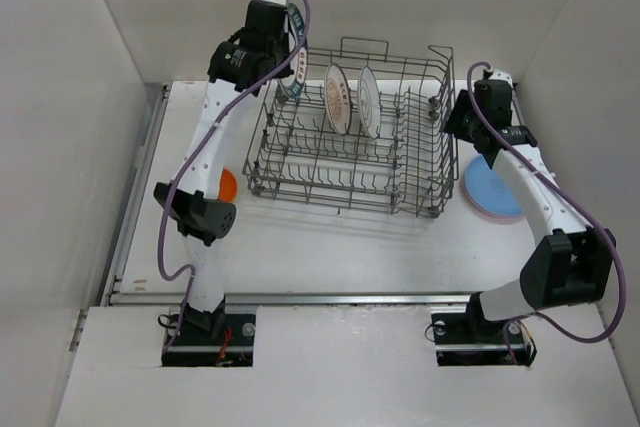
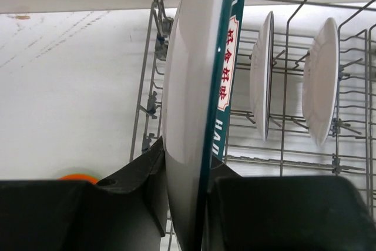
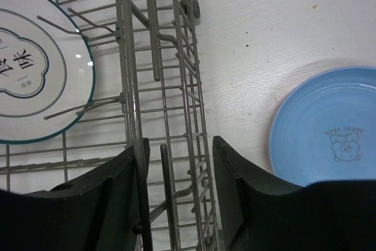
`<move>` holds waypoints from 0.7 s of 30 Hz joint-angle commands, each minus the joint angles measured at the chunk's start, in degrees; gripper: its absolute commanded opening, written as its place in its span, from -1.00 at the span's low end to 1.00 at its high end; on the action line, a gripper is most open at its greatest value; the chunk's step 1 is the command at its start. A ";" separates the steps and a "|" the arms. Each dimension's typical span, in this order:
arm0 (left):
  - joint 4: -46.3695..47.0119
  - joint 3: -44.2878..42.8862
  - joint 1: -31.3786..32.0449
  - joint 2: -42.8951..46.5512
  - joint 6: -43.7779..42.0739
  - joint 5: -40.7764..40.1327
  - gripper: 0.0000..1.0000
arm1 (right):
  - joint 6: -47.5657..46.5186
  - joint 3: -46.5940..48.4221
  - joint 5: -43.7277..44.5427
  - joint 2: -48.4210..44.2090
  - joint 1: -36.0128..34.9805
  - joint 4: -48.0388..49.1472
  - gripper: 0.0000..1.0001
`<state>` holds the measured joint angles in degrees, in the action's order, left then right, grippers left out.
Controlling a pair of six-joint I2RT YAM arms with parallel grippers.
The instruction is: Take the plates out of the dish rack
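The grey wire dish rack point(image 1: 345, 162) stands mid-table. My left gripper point(image 1: 268, 35) point(image 2: 191, 168) is shut on the rim of a white plate with a teal edge point(image 2: 194, 86), held on edge above the rack's far left corner point(image 1: 296, 27). Two white patterned plates point(image 1: 337, 97) point(image 1: 369, 99) stand upright in the rack; they also show in the left wrist view point(image 2: 261, 74) point(image 2: 322, 80). My right gripper point(image 1: 462, 115) point(image 3: 176, 163) is open above the rack's right wall point(image 3: 176, 86), wires between its jaws. One teal-rimmed plate shows in the right wrist view point(image 3: 35, 69).
A light blue plate point(image 1: 492, 190) point(image 3: 329, 127) lies flat on the table right of the rack, partly under my right arm. An orange plate point(image 1: 228, 185) point(image 2: 77, 177) lies left of the rack under my left arm. White walls enclose the table.
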<state>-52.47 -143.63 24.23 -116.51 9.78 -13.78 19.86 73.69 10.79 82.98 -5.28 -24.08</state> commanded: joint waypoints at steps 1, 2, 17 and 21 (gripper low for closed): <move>-1.32 -3.49 -1.03 3.48 1.64 0.07 -1.00 | 0.45 2.60 3.28 -0.54 0.44 3.16 0.04; -1.32 -4.02 -1.55 4.18 1.64 0.59 -1.00 | 0.45 3.12 4.06 0.16 0.44 3.16 0.04; -3.61 6.07 -21.21 10.25 6.39 18.92 -1.00 | -12.20 8.04 11.53 3.15 0.44 5.97 -0.79; -2.82 7.31 -26.68 6.65 6.92 28.86 -1.00 | -15.98 8.05 14.87 3.15 0.44 8.17 -0.84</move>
<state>-58.76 -136.59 -0.19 -110.59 15.00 3.97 7.70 77.84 15.79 86.85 -6.09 -22.57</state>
